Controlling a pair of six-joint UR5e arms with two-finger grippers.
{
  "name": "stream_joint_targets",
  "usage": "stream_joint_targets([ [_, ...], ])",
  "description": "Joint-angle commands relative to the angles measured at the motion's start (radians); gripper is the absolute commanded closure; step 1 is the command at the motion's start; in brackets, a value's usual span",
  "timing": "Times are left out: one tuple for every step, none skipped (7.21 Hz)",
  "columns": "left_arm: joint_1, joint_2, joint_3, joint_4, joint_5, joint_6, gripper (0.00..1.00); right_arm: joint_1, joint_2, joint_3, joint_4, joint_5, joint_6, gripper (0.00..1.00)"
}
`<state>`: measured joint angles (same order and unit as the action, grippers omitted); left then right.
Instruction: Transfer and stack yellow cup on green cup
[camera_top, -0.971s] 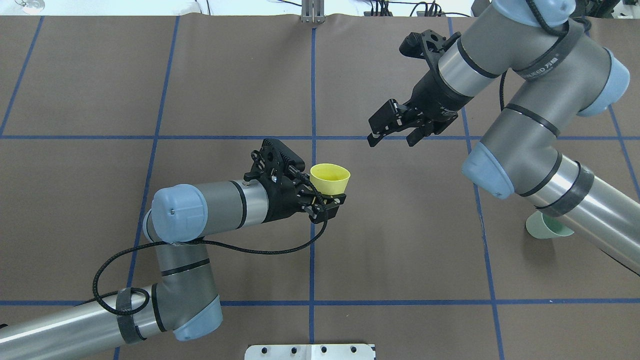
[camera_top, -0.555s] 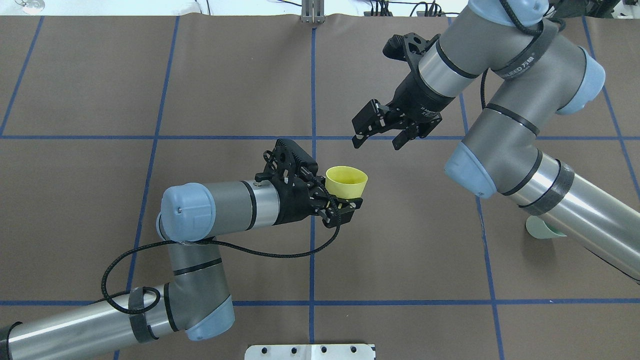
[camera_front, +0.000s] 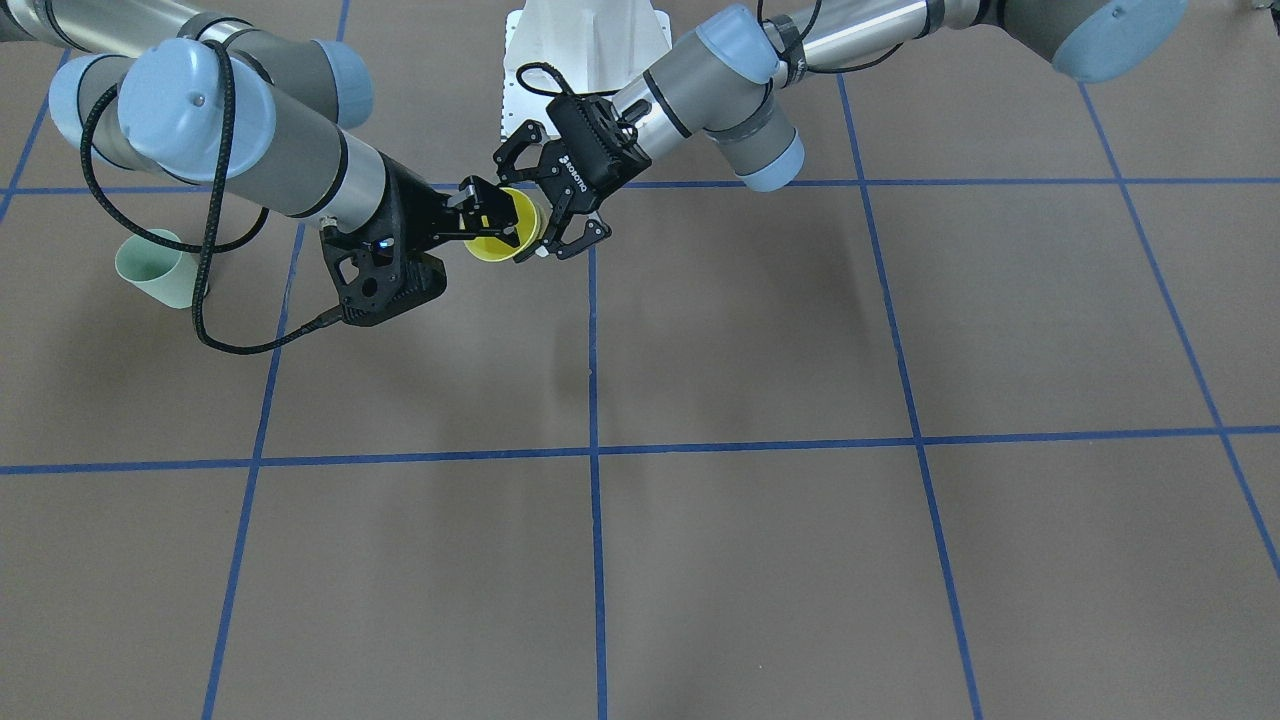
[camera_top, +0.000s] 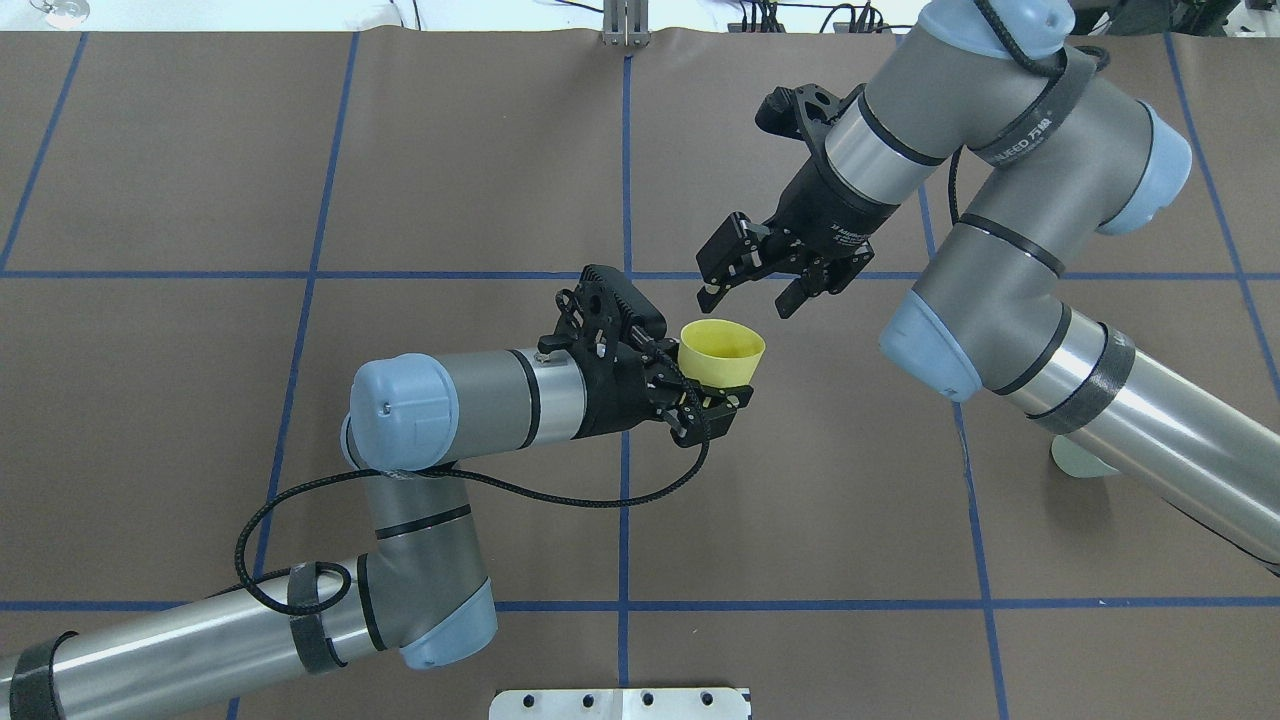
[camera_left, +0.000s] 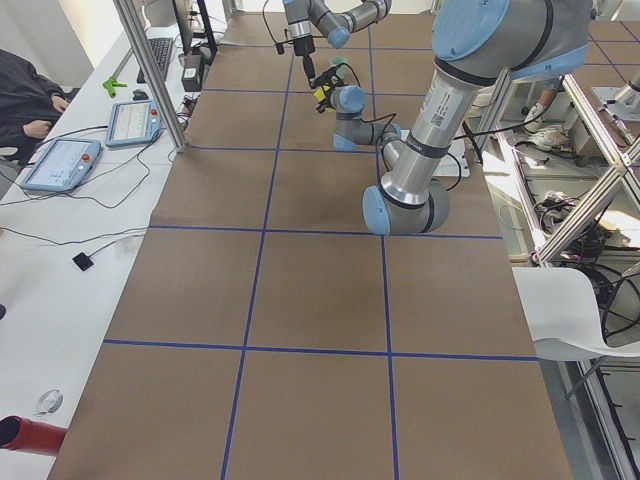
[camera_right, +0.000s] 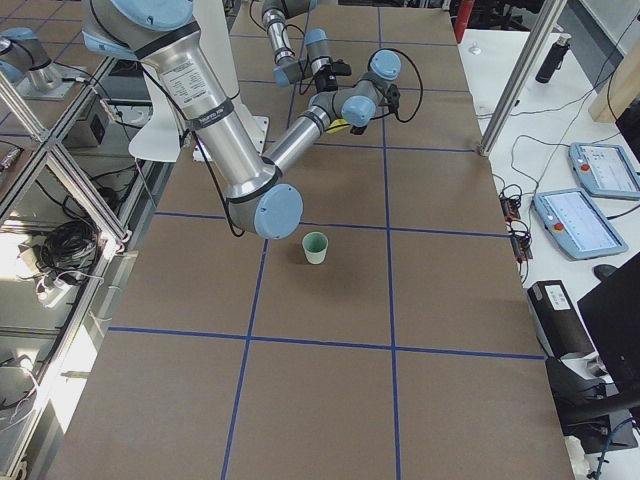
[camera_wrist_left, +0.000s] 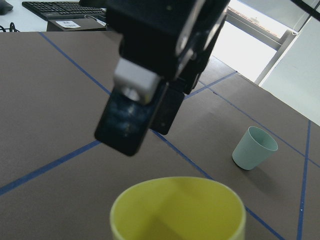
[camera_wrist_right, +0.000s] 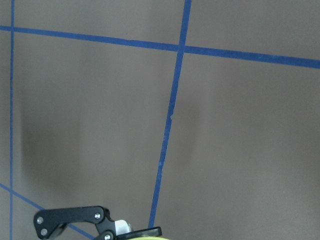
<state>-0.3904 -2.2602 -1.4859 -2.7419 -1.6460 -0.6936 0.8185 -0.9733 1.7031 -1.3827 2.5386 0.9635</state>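
The yellow cup (camera_top: 722, 350) is tipped in the air over the table's middle, and my left gripper (camera_top: 722, 390) is shut on its lower body. The cup also shows in the front view (camera_front: 497, 247) and fills the bottom of the left wrist view (camera_wrist_left: 177, 212). My right gripper (camera_top: 750, 297) is open and empty, just above and beyond the cup's rim; the left wrist view shows it close overhead (camera_wrist_left: 147, 125). The green cup (camera_front: 155, 270) stands upright on the table at the right. It is mostly hidden under my right arm in the overhead view (camera_top: 1075, 460).
A metal plate (camera_top: 620, 703) sits at the table's near edge by my base. My right arm's elbow (camera_top: 925, 340) hangs over the table between the two cups. Blue tape lines (camera_top: 625, 150) grid the brown table. Tablets (camera_left: 60, 165) lie on a side desk.
My left arm has carried the yellow cup to the right and a little higher. My right gripper has moved left and down toward the cup, still open.
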Motion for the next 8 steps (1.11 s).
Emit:
stream_joint_targets([
  [-0.007, -0.001, 0.002, -0.002, 0.000, 0.006, 1.00, 0.001, -0.031, 0.006, 0.001, 0.025, 0.000, 0.08],
  [-0.008, -0.001, 0.002, -0.010, -0.002, 0.006, 1.00, -0.002, -0.038, 0.007, 0.001, 0.025, 0.001, 0.11],
  [-0.008, -0.001, 0.002, -0.012, -0.002, 0.006, 1.00, -0.016, -0.038, 0.006, -0.001, 0.023, 0.001, 0.19],
  [-0.010, -0.001, 0.002, -0.012, -0.002, 0.006, 1.00, -0.019, -0.041, 0.006, -0.008, 0.023, 0.003, 0.30],
  [-0.011, -0.001, 0.002, -0.016, -0.002, 0.006, 1.00, -0.021, -0.045, 0.009, -0.009, 0.023, 0.003, 0.35],
  [-0.011, -0.001, 0.002, -0.018, -0.002, 0.006, 1.00, -0.019, -0.047, 0.012, -0.009, 0.023, 0.003, 0.39],
  [-0.018, -0.001, 0.004, -0.018, -0.003, 0.005, 1.00, -0.019, -0.053, 0.013, -0.009, 0.025, 0.003, 0.48],
  [-0.025, 0.001, 0.004, -0.018, -0.021, 0.005, 1.00, -0.019, -0.053, 0.015, -0.009, 0.025, 0.003, 0.57],
])
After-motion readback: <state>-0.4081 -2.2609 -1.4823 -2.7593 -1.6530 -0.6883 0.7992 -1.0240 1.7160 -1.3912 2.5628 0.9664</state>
